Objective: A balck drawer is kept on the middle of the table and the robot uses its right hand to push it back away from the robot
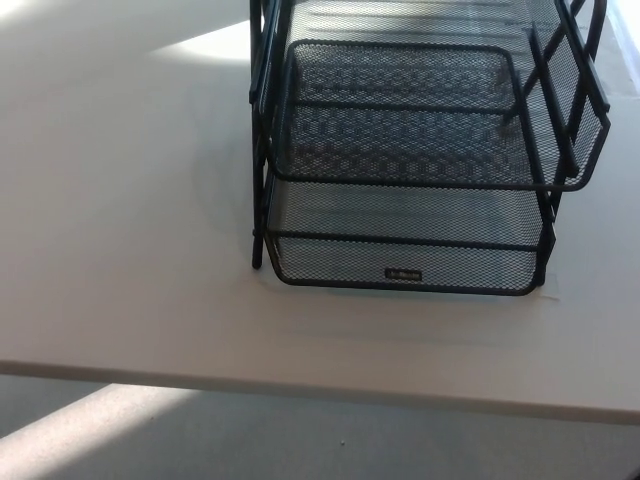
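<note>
I see a black mesh drawer rack (pixel 420 160) standing on the white counter (pixel 120 260), with its tiers stacked one above another. Its lowest tray (pixel 405 262) carries a small label (pixel 403 274) at the front. A sunlit floor (pixel 90 435) shows below the counter edge.

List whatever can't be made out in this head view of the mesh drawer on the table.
- Top of the black mesh drawer unit: cut off by the picture's upper edge.
- Small label on the bottom tray's front: too small to read.
- Both robot hands: out of frame.
- Table: its left and right ends run past the edges.
</note>
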